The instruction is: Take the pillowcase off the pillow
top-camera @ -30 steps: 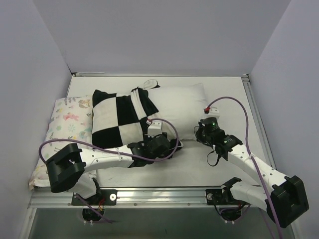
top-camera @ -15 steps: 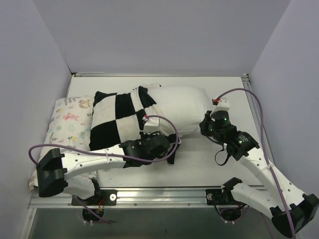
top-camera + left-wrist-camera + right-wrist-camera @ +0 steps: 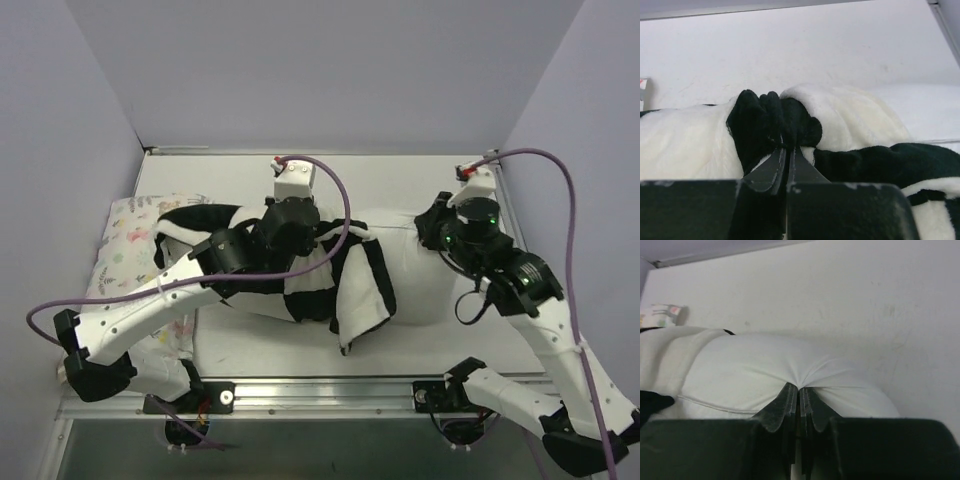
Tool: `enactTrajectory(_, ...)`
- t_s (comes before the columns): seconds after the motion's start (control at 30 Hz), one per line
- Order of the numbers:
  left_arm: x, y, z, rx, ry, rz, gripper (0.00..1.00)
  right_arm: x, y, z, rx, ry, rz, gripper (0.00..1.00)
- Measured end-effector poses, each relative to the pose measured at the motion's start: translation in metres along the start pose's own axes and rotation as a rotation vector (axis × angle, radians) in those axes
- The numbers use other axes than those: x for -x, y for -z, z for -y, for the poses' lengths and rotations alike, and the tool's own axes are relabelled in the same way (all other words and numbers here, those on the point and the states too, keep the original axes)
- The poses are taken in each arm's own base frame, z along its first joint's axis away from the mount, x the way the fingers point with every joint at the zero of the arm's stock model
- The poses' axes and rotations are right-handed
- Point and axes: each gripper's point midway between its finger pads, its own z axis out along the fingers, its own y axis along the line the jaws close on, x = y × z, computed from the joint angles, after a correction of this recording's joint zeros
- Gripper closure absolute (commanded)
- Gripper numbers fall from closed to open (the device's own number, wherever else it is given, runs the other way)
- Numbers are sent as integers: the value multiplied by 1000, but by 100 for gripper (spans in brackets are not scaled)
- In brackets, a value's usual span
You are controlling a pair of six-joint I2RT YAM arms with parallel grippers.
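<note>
The black and white checkered pillowcase (image 3: 312, 292) lies bunched over the left part of the white pillow (image 3: 425, 285) in the middle of the table. In the left wrist view my left gripper (image 3: 787, 146) is shut on a black fold of the pillowcase (image 3: 765, 120). My right gripper (image 3: 432, 228) is at the pillow's right end. The right wrist view shows this gripper (image 3: 799, 390) shut on a puckered pinch of the pillow's white fabric (image 3: 765, 370). The left arm's wrist covers part of the pillowcase from above.
A pastel floral print pillow (image 3: 125, 240) lies at the left edge, partly under the left arm. The purple walls enclose the table on three sides. A metal rail (image 3: 510, 215) runs along the right edge, close to the right wrist.
The left gripper closed on the pillowcase and lifted it up. The right gripper lifted the pillow up. The pillowcase is now bunched, with the white pillow's right end still exposed.
</note>
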Motion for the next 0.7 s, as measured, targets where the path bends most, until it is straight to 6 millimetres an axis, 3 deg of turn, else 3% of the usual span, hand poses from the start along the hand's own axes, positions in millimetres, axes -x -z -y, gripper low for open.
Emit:
enactTrajectory(0.1, -11, -46, -15, 21, 0, -81, 100, -33, -45, 14, -89, 22, -129, 100)
enactTrajectory(0.2, -24, -100, -24, 26, 19, -160, 100, -71, -100, 32, -171, 17, -248, 78)
enactTrajectory(0.23, -29, -117, -24, 23, 28, -176, 100, -78, -113, 39, -193, 14, -266, 58)
enactTrajectory(0.3, -40, -144, -20, 11, 37, -203, 100, -86, -130, 48, -224, 8, -284, 38)
enactTrajectory(0.33, -47, -153, -18, 5, 37, -217, 100, -87, -132, 52, -233, 10, -285, 23)
enactTrajectory(0.43, -65, -168, -10, -26, 41, -248, 100, -80, -127, 52, -232, 18, -278, 9)
enactTrajectory(0.6, -74, -177, -6, -74, 93, -276, 100, -41, -101, 37, -189, 5, -200, 5)
enactTrajectory(0.7, -77, -186, -9, -62, 128, -281, 100, -10, -72, 29, -147, -18, -105, 4)
